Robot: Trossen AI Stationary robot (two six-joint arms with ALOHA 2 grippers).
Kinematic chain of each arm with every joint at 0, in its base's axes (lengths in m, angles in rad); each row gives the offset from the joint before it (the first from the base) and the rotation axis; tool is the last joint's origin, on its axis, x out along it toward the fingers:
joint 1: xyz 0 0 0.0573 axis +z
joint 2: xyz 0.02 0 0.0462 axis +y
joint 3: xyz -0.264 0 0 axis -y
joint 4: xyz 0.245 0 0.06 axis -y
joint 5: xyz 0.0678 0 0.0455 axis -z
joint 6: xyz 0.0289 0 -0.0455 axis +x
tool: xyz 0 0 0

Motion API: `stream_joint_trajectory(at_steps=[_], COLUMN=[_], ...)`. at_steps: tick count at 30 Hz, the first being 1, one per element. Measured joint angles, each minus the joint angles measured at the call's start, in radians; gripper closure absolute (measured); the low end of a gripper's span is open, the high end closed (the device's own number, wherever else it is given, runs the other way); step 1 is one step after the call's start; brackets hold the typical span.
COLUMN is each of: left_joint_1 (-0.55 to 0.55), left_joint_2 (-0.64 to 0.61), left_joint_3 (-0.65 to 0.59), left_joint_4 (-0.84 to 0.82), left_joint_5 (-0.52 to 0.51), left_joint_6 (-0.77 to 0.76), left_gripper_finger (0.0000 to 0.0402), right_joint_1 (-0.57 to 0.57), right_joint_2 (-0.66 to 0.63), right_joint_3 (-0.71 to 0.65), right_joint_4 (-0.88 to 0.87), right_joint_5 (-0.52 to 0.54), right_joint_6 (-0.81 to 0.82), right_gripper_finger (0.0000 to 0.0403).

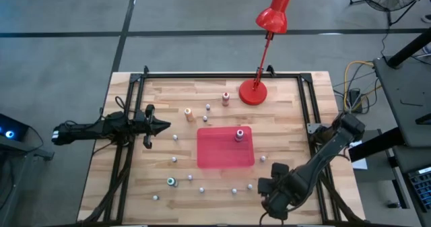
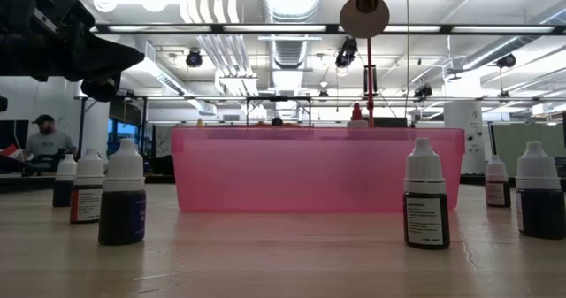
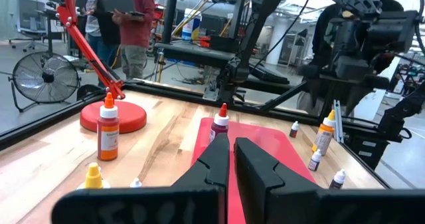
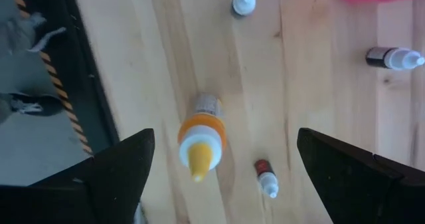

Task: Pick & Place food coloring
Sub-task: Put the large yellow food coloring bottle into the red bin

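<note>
We see the right claw [image 4: 222, 167] spread wide, hovering over an upright orange yellow-tipped plastic food coloring bottle [image 4: 201, 143] at the wooden table's [image 1: 289, 129] five o'clock corner, unheld between its fingers.

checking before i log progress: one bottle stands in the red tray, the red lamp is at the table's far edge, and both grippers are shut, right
Not quite. Only the left gripper is shut, its fingers pressed together in the left wrist view. The right gripper is open, its fingers spread wide above an orange bottle in the right wrist view. The rest holds: the high view shows one bottle in the red tray and the red lamp at the far edge.
</note>
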State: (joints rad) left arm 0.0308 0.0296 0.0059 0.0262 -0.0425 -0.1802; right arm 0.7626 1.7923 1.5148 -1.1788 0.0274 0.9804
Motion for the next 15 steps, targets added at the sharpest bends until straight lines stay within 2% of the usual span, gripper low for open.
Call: stream_joint_trajectory(at_steps=[9,15], left_joint_1=[0.000,0.000], left_joint_2=[0.000,0.000], left_joint_3=[0.000,0.000], left_joint_4=[0.000,0.000], left_joint_5=[0.000,0.000], left_joint_6=[0.000,0.000], left_gripper_finger=[0.0402,0.0402], right_joint_1=[0.028,0.038], right_joint_2=[0.005,0.005], right_joint_3=[-0.056,-0.065], right_joint_4=[0.006,0.074], right_joint_5=[0.025,0.025], right_joint_6=[0.013,0.016], right_gripper_finger=[0.0039,0.0039])
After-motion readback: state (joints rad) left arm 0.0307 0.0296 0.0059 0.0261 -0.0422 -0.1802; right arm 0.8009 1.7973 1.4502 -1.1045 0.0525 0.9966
